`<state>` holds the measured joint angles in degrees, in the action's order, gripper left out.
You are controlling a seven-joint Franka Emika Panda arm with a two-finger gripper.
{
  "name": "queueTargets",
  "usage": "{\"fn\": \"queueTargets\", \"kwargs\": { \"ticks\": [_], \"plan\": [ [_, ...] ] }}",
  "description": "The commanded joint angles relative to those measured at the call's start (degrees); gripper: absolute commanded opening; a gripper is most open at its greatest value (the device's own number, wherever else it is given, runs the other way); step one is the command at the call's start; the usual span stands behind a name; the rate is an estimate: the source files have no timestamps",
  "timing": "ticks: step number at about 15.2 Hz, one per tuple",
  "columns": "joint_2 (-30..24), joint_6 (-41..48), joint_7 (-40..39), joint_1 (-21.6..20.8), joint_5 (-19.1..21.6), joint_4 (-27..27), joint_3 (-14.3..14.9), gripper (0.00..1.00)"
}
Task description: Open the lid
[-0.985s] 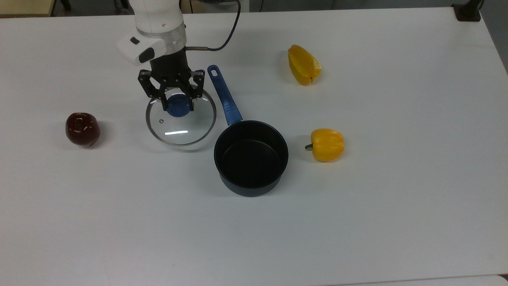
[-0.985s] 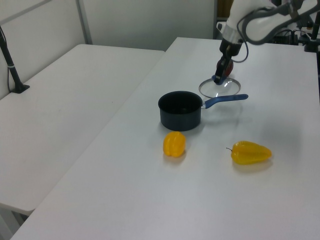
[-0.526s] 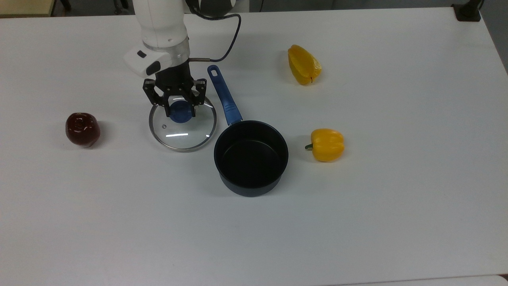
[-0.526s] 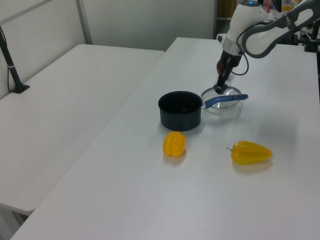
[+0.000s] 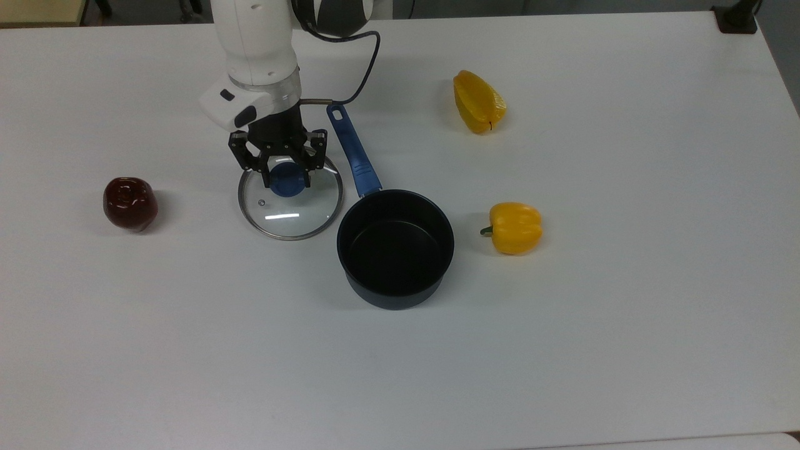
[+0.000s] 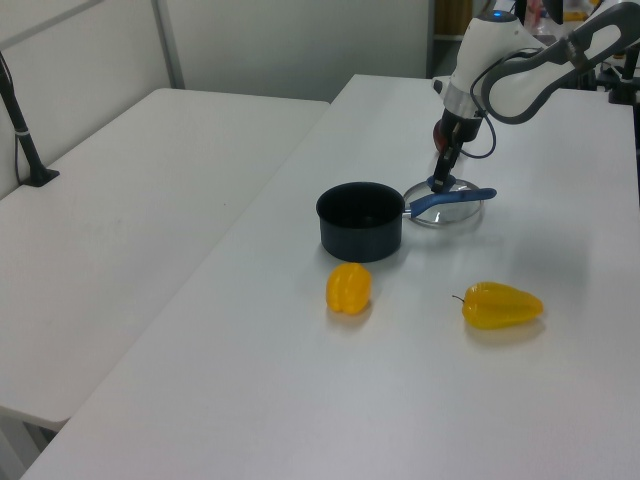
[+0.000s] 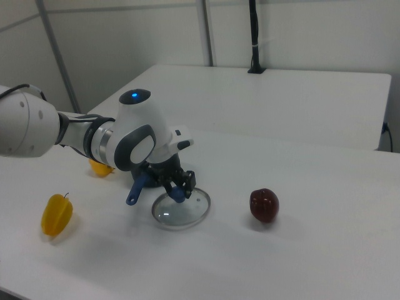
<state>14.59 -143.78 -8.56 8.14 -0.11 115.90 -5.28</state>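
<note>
The glass lid point(image 5: 290, 201) is laid flat on the counter point(image 5: 562, 344) beside the saucepan point(image 5: 395, 247), its blue knob point(image 5: 288, 179) between the opening fingers point(image 5: 272, 177).

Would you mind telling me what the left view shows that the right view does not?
The left view gives the saucepan with its open dark bowl, nothing inside. The right view gives the dark red fruit on the table, at the right view's right of the lid. Both share the lid lying on the table beside the saucepan's blue handle, the gripper opening around its blue knob, and a yellow pepper.
</note>
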Motion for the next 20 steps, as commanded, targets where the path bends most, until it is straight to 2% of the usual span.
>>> {"fn": "queueTargets", "kwargs": {
  "ticks": [1, 2, 6, 9, 11, 13, 15, 17, 20],
  "plan": [
    [0.00, 4.11, -0.41, -0.32, -0.59, -0.67, 0.00, 0.94],
    [-0.08, 5.17, -0.32, -0.23, -0.59, -1.03, 0.00, 1.00],
    [-0.61, 12.01, -0.05, 0.30, -0.59, -7.16, 0.18, 1.00],
    [-1.57, 27.10, 0.82, 0.21, -0.68, -17.26, 0.44, 1.00],
    [-2.98, 33.10, 3.71, -0.49, -2.77, -20.88, 0.36, 1.00],
    [-5.86, 39.59, 9.23, -3.02, -5.59, -22.91, -0.08, 1.00],
    [-10.51, 45.22, 14.50, -7.15, -5.77, -22.83, 0.18, 1.00],
    [-14.48, 52.33, 15.85, -10.23, -5.77, -22.65, 0.62, 1.00],
    [-15.73, 54.57, 15.77, -9.99, -5.25, -22.65, 0.62, 1.00]
  ]
}}
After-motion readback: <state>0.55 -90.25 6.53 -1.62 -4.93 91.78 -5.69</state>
